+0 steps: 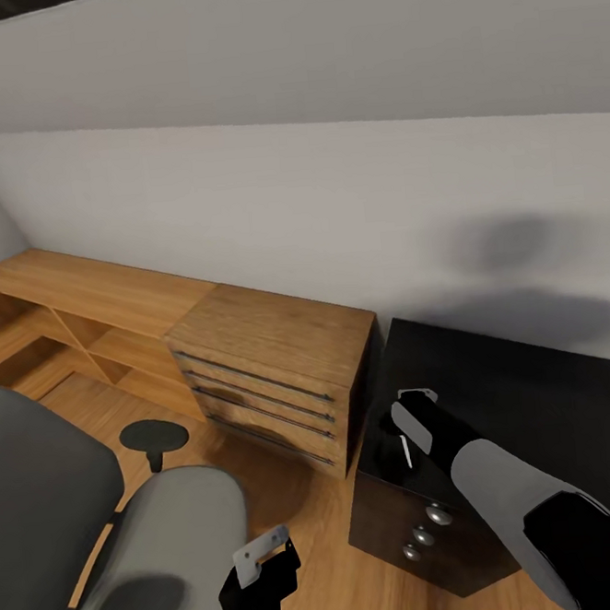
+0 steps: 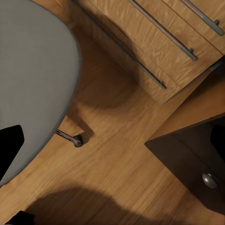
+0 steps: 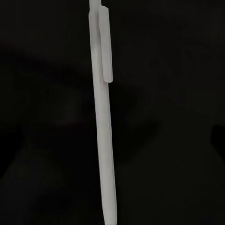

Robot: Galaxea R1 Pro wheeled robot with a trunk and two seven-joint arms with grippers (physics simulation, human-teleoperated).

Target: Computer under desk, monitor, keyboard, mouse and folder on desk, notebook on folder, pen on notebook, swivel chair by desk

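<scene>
A white pen (image 1: 406, 451) lies on the top of a black cabinet (image 1: 535, 396). My right gripper (image 1: 408, 423) hovers just above the pen. In the right wrist view the pen (image 3: 103, 131) runs lengthwise down the middle, with the dark fingers far apart at either edge, so the gripper is open around it. The grey swivel chair (image 1: 159, 540) stands at the lower left, its seat bare. My left gripper (image 1: 263, 568) hangs open and holds nothing beside the chair seat (image 2: 33, 84), over the wooden floor.
A wooden drawer unit (image 1: 274, 372) stands against the white wall between the chair and the black cabinet. A low wooden shelf (image 1: 74, 307) runs along the wall to the left. The cabinet front carries round metal knobs (image 1: 438, 513). A chair caster (image 2: 77, 139) rests on the floor.
</scene>
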